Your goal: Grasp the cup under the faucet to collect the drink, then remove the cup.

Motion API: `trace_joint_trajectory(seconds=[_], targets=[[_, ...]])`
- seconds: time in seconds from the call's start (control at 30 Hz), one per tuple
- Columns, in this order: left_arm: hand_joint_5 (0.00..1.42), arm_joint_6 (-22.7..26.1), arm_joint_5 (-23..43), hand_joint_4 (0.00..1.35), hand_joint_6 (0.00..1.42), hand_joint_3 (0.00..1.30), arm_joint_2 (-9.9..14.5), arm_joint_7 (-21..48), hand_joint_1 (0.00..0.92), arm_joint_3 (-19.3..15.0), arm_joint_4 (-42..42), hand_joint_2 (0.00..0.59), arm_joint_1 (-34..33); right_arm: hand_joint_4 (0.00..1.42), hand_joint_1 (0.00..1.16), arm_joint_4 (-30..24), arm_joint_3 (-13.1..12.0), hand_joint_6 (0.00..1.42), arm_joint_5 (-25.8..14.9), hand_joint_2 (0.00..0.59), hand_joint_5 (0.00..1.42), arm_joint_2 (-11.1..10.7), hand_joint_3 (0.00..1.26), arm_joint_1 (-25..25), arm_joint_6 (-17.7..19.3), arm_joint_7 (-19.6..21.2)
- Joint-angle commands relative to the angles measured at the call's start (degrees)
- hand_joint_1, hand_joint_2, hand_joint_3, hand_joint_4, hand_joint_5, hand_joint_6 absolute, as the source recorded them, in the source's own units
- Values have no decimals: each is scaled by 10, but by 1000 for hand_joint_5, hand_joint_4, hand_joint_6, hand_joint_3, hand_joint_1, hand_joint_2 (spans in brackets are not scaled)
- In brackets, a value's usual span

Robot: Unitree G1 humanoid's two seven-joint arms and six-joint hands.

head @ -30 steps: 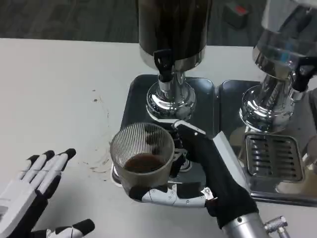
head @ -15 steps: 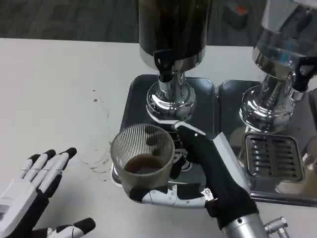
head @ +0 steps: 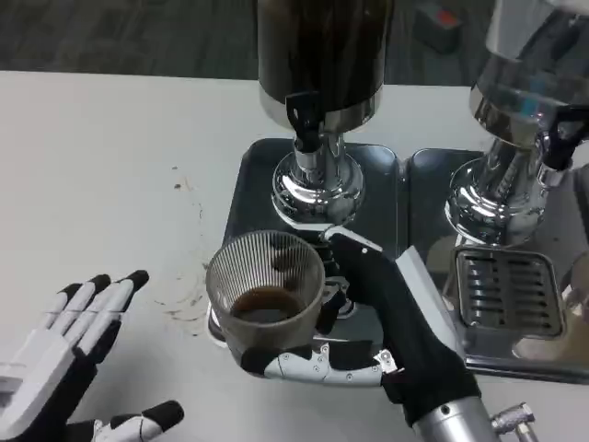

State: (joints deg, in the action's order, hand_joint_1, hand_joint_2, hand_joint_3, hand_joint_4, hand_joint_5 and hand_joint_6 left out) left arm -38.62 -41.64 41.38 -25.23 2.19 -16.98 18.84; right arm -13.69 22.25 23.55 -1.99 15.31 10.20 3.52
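Observation:
A ribbed translucent cup [head: 265, 290] with a little dark drink in its bottom stands at the front edge of the left dispenser's base, in front of and below the black faucet [head: 304, 118]. My right hand [head: 386, 318] grips the cup from the right, fingers wrapped around its front and back. My left hand [head: 74, 354] lies open on the white table at the lower left, palm down, fingers spread, well apart from the cup.
A dark drink dispenser [head: 322, 55] stands on a chrome foot over a grey base [head: 244, 180]. A second dispenser [head: 520, 120] with a drip grate [head: 508, 290] stands to the right. Brown drips stain the table [head: 92, 166] left of the cup.
My left hand has crept slightly forward and to the right. The cup and my right hand have stayed in place.

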Motion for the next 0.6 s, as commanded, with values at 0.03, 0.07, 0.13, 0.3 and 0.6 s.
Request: trace_joint_trajectory(seconds=[0.03, 0.07, 0.13, 0.3, 0.6], targets=[[0, -1, 6, 0, 0, 0, -3, 4, 0, 5, -1, 133, -3, 611, 1073, -17, 1, 977, -1, 222, 750, 9, 469, -2, 5, 10], [0, -1, 7, 0, 0, 0, -2, 4, 0, 6, -1, 133, -3, 611, 1073, -17, 1, 977, -1, 222, 750, 10, 469, -2, 5, 10], [0, 0, 8, 0, 0, 0, -2, 4, 0, 6, -2, 133, -3, 611, 1071, -17, 1, 978, -2, 222, 750, 10, 469, -2, 5, 10], [0, 0, 10, 0, 0, 0, -1, 5, 0, 7, -2, 133, -2, 611, 1069, -16, 2, 990, -2, 221, 750, 10, 469, -2, 4, 10], [0, -8, 10, 0, 0, 0, 0, 1, 0, 8, -4, 133, -4, 615, 1067, -16, 3, 994, 0, 221, 750, 12, 476, 0, 4, 11]])
